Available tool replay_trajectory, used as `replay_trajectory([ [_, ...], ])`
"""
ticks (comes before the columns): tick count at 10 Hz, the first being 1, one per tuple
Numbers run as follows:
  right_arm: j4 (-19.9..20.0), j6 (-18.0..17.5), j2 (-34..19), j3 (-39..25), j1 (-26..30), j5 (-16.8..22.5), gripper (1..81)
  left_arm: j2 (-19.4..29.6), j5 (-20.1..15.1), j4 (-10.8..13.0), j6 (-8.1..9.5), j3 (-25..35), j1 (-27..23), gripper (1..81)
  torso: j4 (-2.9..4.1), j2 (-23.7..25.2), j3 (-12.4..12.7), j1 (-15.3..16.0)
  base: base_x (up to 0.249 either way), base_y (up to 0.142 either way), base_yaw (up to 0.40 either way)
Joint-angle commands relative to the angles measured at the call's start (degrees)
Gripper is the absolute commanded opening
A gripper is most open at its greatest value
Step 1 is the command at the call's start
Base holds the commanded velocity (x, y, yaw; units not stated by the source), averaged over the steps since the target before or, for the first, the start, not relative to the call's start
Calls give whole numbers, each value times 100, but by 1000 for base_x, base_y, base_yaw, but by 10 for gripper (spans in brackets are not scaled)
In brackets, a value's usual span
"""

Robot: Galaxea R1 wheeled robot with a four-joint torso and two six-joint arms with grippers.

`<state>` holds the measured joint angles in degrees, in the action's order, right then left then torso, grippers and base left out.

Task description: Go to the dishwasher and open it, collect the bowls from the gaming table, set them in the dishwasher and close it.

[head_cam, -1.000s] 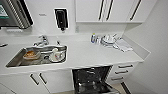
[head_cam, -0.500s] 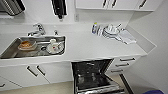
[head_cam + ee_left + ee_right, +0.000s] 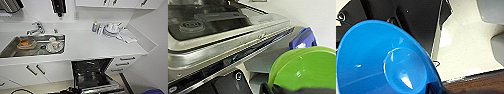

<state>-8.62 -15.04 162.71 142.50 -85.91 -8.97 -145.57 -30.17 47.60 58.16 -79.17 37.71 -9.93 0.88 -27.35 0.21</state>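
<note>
— Below the white counter (image 3: 85, 47), what's changed?

— The whole head view has slid upward – the camera moved, not the kitchen. The dishwasher (image 3: 93, 75) now sits nearly centred, its door folded down, so I'd judge loading is close.

— Bowls?

— One green bowl (image 3: 308, 70) shows large at the left wrist, just beside the door's edge; one blue bowl (image 3: 383, 62) at the right wrist. Each looks carried, but whether the fingers pinch them or stand spread, I cannot tell.

— Anything else?

— One sink (image 3: 10, 48), dishes inside.
</note>
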Motion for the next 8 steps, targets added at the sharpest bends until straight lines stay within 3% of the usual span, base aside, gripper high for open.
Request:
replay_trajectory([
  [1,-26,-16,-157,-12,-107,414,10,-166,749,530,617,-134,-803,10,0,0,0,0,0,0,0],
  [3,-26,-16,-227,-47,-133,414,10,-543,811,1013,1161,-519,-1084,10,0,0,-2,0,0,0,0],
  [4,-17,-25,-263,-83,-133,414,10,-746,829,1076,1321,-776,-1234,10,0,0,-2,0,0,0,0],
  [8,9,-25,-236,-65,-98,414,10,-1572,820,1076,1382,-1426,-1603,10,0,-2,-2,2,0,0,0],
])
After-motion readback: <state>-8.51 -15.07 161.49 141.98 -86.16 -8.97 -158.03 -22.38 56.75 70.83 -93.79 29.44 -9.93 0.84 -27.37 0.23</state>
